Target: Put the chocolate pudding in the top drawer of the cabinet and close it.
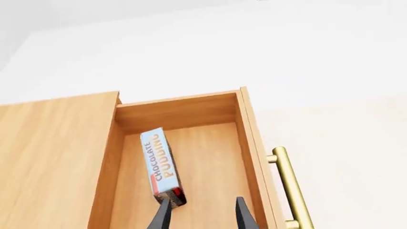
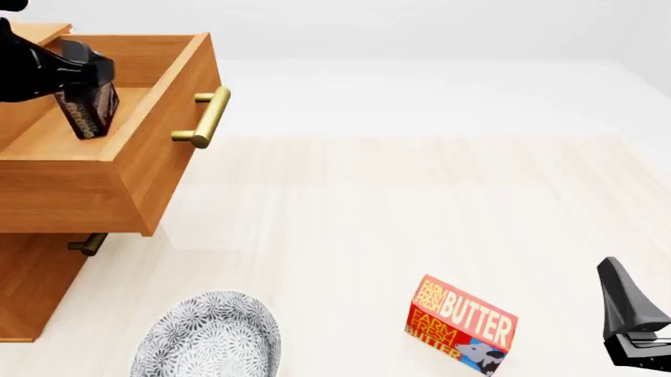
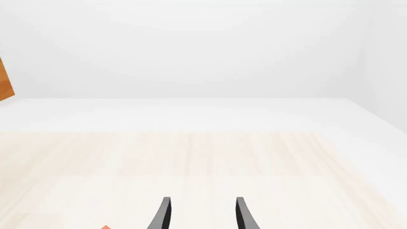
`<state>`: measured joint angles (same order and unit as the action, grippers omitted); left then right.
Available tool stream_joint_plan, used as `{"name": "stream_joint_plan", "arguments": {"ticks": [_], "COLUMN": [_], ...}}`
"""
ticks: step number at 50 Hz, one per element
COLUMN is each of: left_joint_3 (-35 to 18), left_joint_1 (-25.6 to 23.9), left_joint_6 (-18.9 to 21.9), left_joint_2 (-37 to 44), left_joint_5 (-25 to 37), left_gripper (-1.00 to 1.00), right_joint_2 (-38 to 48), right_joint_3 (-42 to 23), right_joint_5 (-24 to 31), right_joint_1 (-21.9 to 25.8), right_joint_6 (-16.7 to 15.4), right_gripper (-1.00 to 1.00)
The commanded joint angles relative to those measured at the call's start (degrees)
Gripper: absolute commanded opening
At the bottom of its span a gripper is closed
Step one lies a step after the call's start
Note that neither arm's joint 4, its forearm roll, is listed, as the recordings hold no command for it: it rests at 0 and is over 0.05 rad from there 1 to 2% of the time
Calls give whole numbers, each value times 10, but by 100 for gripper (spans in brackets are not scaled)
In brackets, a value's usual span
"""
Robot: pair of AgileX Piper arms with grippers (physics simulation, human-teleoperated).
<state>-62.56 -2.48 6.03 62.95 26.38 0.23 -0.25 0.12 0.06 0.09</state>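
The cabinet (image 2: 42,267) stands at the far left with its top drawer (image 2: 147,173) pulled out. The chocolate pudding (image 1: 162,167) is inside that drawer, a thin box with a light blue face standing tilted on the drawer floor (image 1: 210,171). In the front view the chocolate pudding (image 2: 89,106) shows dark, just below my left arm. My left gripper (image 1: 202,214) hangs over the drawer, open, one fingertip (image 1: 162,214) touching the box's lower end. My right gripper (image 3: 202,213) is open and holds nothing, low at the near right (image 2: 629,322).
The top drawer's brass handle (image 2: 204,118) juts toward the table's middle. Below it is the lower drawer's handle (image 2: 89,243). A red butter box (image 2: 461,326) lies near the front, and a patterned grey plate (image 2: 210,342) sits in front of the cabinet.
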Motion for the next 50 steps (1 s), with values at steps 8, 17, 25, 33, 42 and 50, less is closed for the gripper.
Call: {"name": "stream_joint_plan", "arguments": {"ticks": [8,17,25,33,42,50], "left_joint_3": [-23,-33,-54,-76,-68,-89], "left_joint_1": [-45,-81,-105,-149,-175,-216], "left_joint_6": [7,9,11,3,-12,-22], "left_joint_2": [-25,-33,-36,-31,-38,-12], "left_joint_5": [38,49,72,88,88,92], "left_gripper": [100,100,100,100,100,100], "right_joint_2": [0,0,0,0,0,0], "right_joint_3": [0,0,0,0,0,0], "right_joint_5": [0,0,0,0,0,0], "right_joint_1": [0,0,0,0,0,0], "right_joint_6": [0,0,0,0,0,0], "right_gripper": [100,100,100,100,100,100]}}
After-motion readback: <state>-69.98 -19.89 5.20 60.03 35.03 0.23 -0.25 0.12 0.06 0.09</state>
